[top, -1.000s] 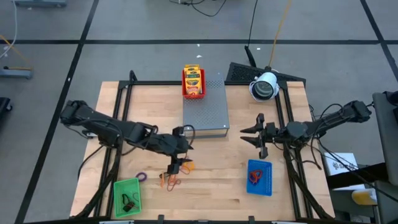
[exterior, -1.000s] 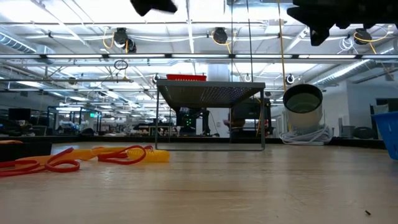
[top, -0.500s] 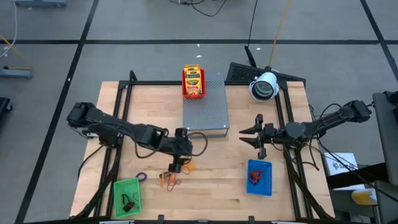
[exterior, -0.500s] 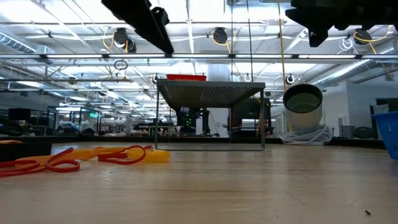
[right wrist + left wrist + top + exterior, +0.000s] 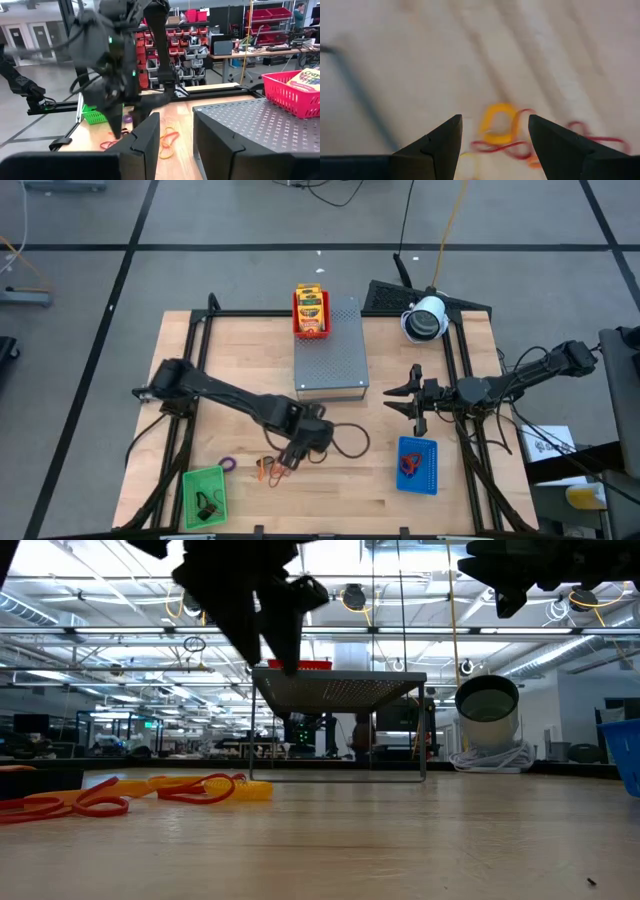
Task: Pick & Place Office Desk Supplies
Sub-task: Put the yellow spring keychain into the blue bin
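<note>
The left hand [image 5: 290,460], fingers apart, hangs just above the rubber bands [image 5: 272,469] on the bench [image 5: 340,480]. The right hand [image 5: 400,398] waits right of the grey box [image 5: 331,350], fingers apart.

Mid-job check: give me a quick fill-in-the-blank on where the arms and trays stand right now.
1. The left claw hovers, fingers ____, above the tangled orange and red rubber-band loops.
2. The red mesh tray holding crayon packets sits on top of the grey perforated metal ____.
3. The small purple rubber-band loop lies on the wooden table beside the ____ mesh tray.
4. The right claw hangs above the table near the ____ mesh tray.

Missing words: open; box; green; blue
</note>
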Controlling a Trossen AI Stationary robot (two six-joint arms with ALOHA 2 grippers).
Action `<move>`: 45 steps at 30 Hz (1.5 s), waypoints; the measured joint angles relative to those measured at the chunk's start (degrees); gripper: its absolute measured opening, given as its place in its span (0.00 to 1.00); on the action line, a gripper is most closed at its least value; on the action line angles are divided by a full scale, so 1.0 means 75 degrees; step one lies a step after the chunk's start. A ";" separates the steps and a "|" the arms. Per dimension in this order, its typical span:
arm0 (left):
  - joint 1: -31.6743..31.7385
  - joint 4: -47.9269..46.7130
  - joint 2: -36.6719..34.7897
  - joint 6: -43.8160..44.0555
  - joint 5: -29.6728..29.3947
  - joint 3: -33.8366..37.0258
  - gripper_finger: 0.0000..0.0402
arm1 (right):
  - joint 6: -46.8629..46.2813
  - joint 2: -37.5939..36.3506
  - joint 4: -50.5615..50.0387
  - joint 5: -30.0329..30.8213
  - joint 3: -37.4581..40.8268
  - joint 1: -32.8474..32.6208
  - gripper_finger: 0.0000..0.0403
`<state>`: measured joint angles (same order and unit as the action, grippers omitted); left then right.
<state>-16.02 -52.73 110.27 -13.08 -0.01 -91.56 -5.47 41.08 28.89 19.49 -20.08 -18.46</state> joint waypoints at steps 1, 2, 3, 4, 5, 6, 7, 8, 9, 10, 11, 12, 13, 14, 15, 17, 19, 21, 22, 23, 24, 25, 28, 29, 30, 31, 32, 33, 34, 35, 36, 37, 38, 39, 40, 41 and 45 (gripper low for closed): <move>-0.0001 0.0024 0.0099 -0.0038 0.0268 -0.0001 0.59 | -0.0042 0.0000 -0.0001 -0.0001 0.0000 0.0000 0.28; -0.0001 0.0052 0.0182 -0.0050 0.0476 -0.0001 0.59 | -0.0106 0.0000 -0.0001 -0.0002 -0.0002 0.0000 0.28; -0.0002 0.0061 0.0247 -0.0043 0.0577 -0.0001 0.59 | -0.0158 0.0000 -0.0001 -0.0004 0.0000 0.0000 0.28; -0.0007 0.0057 0.0303 -0.0005 0.0603 -0.0001 0.59 | -0.0175 0.0000 -0.0001 -0.0004 0.0000 0.0000 0.27; -0.0010 0.0048 0.0348 0.0021 0.0600 -0.0001 0.59 | -0.0178 0.0000 -0.0002 -0.0007 0.0000 0.0000 0.27; 0.0002 0.0050 0.0386 0.0028 0.0600 -0.0001 0.59 | -0.0178 0.0000 -0.0008 -0.0010 0.0000 0.0000 0.27; 0.0017 0.0051 0.0392 0.0014 0.0598 -0.0001 0.59 | -0.0178 0.0000 -0.0017 -0.0009 0.0000 0.0000 0.27; 0.0037 0.0057 0.0395 0.0006 0.0597 -0.0001 0.59 | -0.0178 0.0000 -0.0021 -0.0010 0.0000 0.0000 0.27; 0.0057 0.0066 0.0395 -0.0007 0.0598 -0.0001 0.59 | -0.0178 0.0000 -0.0021 -0.0010 -0.0001 0.0000 0.28; 0.0092 0.0076 0.0395 -0.0024 0.0599 -0.0001 0.59 | -0.0178 0.0000 -0.0021 -0.0010 0.0000 0.0000 0.28; 0.0132 0.0119 0.0393 -0.0024 0.0603 0.0009 0.59 | -0.0178 0.0000 -0.0019 -0.0010 -0.0001 0.0000 0.28; 0.0185 0.0180 0.0392 -0.0024 0.0614 0.0043 0.59 | -0.0178 0.0000 -0.0014 -0.0014 0.0000 0.0000 0.28; 0.0243 0.0215 0.0392 -0.0022 0.0618 0.0074 0.59 | -0.0181 0.0000 -0.0010 -0.0016 0.0000 0.0000 0.28; 0.0301 0.0257 0.0392 -0.0021 0.0617 0.0127 0.59 | -0.0181 0.0000 -0.0010 -0.0019 -0.0002 0.0000 0.27; 0.0352 0.0325 0.0392 -0.0012 0.0612 0.0187 0.59 | -0.0181 0.0000 -0.0008 -0.0023 -0.0001 0.0000 0.27; 0.0443 0.0638 0.0389 0.0021 0.0624 0.0408 0.59 | -0.0222 0.0000 -0.0006 -0.0032 0.0000 0.0000 0.27; 0.0499 0.0895 0.0391 0.0032 0.0742 0.0687 0.59 | -0.0357 0.0000 -0.0007 -0.0033 0.0000 0.0000 0.26; 0.0539 0.1086 0.0395 0.0120 0.0812 0.0929 0.59 | -0.0380 0.0000 -0.0007 -0.0036 0.0000 -0.0003 0.26; 0.0553 0.1145 0.0394 0.0202 0.0827 0.1033 0.59 | -0.0380 0.0000 -0.0017 -0.0041 -0.0003 -0.0003 0.26; 0.0562 0.1211 0.0392 0.0236 0.0833 0.1124 0.59 | -0.0380 0.0000 -0.0041 -0.0042 -0.0003 -0.0003 0.26; 0.0564 0.1286 0.0392 0.0282 0.0828 0.1199 0.59 | -0.0380 0.0000 -0.0059 -0.0039 -0.0003 -0.0003 0.26; 0.0564 0.1323 0.0392 0.0290 0.0828 0.1282 0.59 | -0.0380 0.0000 -0.0062 -0.0039 -0.0003 -0.0003 0.26; 0.0564 0.1601 0.0392 0.0346 0.0825 0.1555 0.59 | -0.0380 0.0000 -0.0059 -0.0039 -0.0003 -0.0003 0.26; 0.0564 0.1686 0.0392 0.0360 0.0828 0.1635 0.59 | -0.0378 0.0000 -0.0058 -0.0039 -0.0003 -0.0003 0.26; 0.0564 0.1746 0.0392 0.0364 0.0825 0.1695 0.59 | -0.0377 0.0000 -0.0059 -0.0039 -0.0003 -0.0003 0.26; 0.0564 0.1810 0.0392 0.0364 0.0825 0.1750 0.59 | -0.0374 0.0000 -0.0059 -0.0039 -0.0003 -0.0003 0.26; 0.0564 0.1881 0.0391 0.0364 0.0825 0.1807 0.59 | -0.0369 0.0000 -0.0058 -0.0039 -0.0003 -0.0003 0.26; 0.0564 0.1962 0.0389 0.0366 0.0819 0.1871 0.59 | -0.0363 0.0000 -0.0057 -0.0039 -0.0003 -0.0003 0.26; 0.0570 0.2064 0.0389 0.0369 0.0799 0.1946 0.59 | -0.0360 0.0000 -0.0056 -0.0039 -0.0003 -0.0003 0.26; 0.0579 0.2169 0.0392 0.0379 0.0786 0.2020 0.59 | -0.0358 0.0000 -0.0054 -0.0039 -0.0003 -0.0003 0.26; 0.0584 0.2254 0.0392 0.0388 0.0745 0.2079 0.59 | -0.0356 0.0000 -0.0054 -0.0035 -0.0003 -0.0003 0.27; 0.0584 0.2333 0.0392 0.0409 0.0677 0.2122 0.59 | -0.0356 0.0000 -0.0055 -0.0033 -0.0003 -0.0003 0.27; 0.0584 0.2401 0.0392 0.0417 0.0584 0.2155 0.59 | -0.0353 0.0000 -0.0054 -0.0033 -0.0003 -0.0003 0.26; 0.0584 0.2465 0.0392 0.0424 0.0506 0.2197 0.59 | -0.0353 0.0000 -0.0054 -0.0033 -0.0003 -0.0003 0.26; 0.0584 0.2516 0.0392 0.0437 0.0428 0.2243 0.59 | -0.0353 0.0000 -0.0054 -0.0031 -0.0003 -0.0003 0.26; 0.0584 0.2547 0.0392 0.0450 0.0366 0.2287 0.59 | -0.0353 0.0000 -0.0056 -0.0030 -0.0003 -0.0003 0.26; 0.0584 0.2636 0.0392 0.0555 0.0329 0.2385 0.59 | -0.0353 0.0000 -0.0054 -0.0027 -0.0003 -0.0003 0.25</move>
<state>-11.64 -32.96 113.21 -8.91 2.46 -73.68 -8.12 41.08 28.49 19.29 -20.10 -18.48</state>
